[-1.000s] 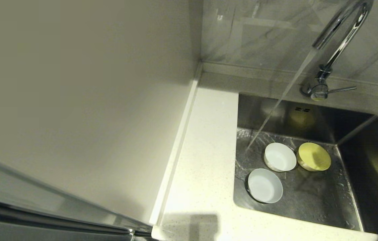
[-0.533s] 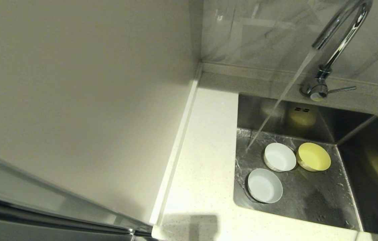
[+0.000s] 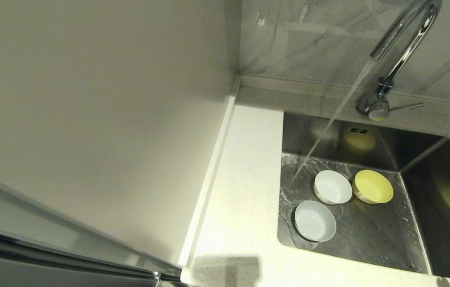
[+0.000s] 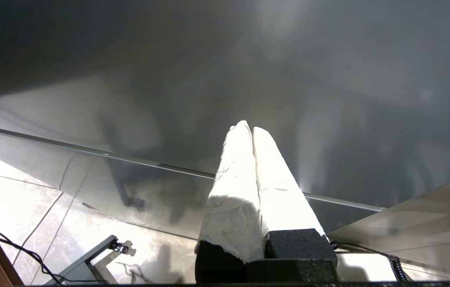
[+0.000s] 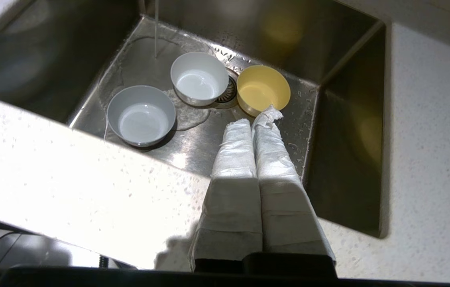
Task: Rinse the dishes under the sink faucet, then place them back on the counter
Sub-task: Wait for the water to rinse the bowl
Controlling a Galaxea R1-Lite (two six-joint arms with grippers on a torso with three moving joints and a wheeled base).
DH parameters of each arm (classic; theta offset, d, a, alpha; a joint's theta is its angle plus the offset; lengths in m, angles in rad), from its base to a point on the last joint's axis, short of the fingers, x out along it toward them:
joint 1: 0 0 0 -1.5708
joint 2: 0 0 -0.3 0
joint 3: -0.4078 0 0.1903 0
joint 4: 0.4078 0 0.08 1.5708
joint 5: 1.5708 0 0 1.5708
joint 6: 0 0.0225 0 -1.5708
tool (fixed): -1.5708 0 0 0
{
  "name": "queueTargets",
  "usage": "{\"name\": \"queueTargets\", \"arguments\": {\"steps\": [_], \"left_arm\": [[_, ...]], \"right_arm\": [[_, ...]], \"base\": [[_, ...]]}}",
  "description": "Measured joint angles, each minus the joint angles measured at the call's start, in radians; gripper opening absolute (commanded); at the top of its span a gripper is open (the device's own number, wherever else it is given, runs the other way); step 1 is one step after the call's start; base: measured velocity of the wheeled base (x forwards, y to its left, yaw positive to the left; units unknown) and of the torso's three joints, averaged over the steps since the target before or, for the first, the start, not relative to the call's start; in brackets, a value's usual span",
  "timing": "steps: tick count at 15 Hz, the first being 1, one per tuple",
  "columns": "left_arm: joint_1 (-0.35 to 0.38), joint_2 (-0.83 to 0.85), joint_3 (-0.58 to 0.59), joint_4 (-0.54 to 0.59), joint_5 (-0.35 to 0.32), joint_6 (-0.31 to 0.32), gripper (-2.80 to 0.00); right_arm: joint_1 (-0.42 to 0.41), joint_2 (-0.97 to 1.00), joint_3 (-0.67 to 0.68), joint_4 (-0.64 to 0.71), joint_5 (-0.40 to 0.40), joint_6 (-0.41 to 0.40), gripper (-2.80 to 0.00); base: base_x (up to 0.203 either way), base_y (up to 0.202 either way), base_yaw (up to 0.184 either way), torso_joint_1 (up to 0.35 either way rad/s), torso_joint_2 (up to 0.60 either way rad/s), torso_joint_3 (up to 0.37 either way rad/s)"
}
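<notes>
Three bowls stand upright on the floor of the steel sink [image 3: 416,223]: a pale blue-grey bowl [image 3: 315,221] [image 5: 141,115] near the front left, a white bowl [image 3: 333,187] [image 5: 199,78], and a yellow bowl [image 3: 372,186] [image 5: 263,89] beside it. The white bowl half covers the drain strainer [image 5: 229,92]. The chrome faucet [image 3: 402,44] is running, and its stream [image 3: 330,121] lands left of the white bowl. My right gripper [image 5: 254,119] is shut and empty above the sink's front edge, short of the yellow bowl. My left gripper [image 4: 248,128] is shut and parked low, away from the sink.
The speckled white counter [image 3: 244,191] runs along the sink's left and front, and its raised edge strip [image 3: 209,175] meets a plain cream wall panel [image 3: 89,119]. The faucet lever [image 3: 406,106] points right. The left wrist view shows a grey steel panel [image 4: 328,79] and tiled floor [image 4: 17,199].
The bowls have not moved. The film of water on the sink floor has spread further round the blue-grey bowl. A shadow on the sink floor has drifted towards the front right.
</notes>
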Motion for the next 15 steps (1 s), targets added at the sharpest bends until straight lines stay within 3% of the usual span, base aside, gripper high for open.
{"name": "queueTargets", "arguments": {"steps": [7,9,15], "left_arm": [[0.0,0.0,0.0,0.0,0.0,0.0,-2.8],[0.0,0.0,0.0,0.0,0.0,0.0,-2.8],[0.0,0.0,0.0,0.0,0.0,0.0,-2.8]], "right_arm": [[-0.012,-0.227,0.127,0.047,0.052,-0.04,-2.8],[-0.012,-0.237,0.13,0.046,0.102,-0.028,-2.8],[-0.012,-0.242,0.132,0.051,0.109,0.038,-2.8]], "base": [[0.0,0.0,0.0,0.0,0.0,0.0],[0.0,0.0,0.0,0.0,0.0,0.0],[0.0,0.0,0.0,0.0,0.0,0.0]]}}
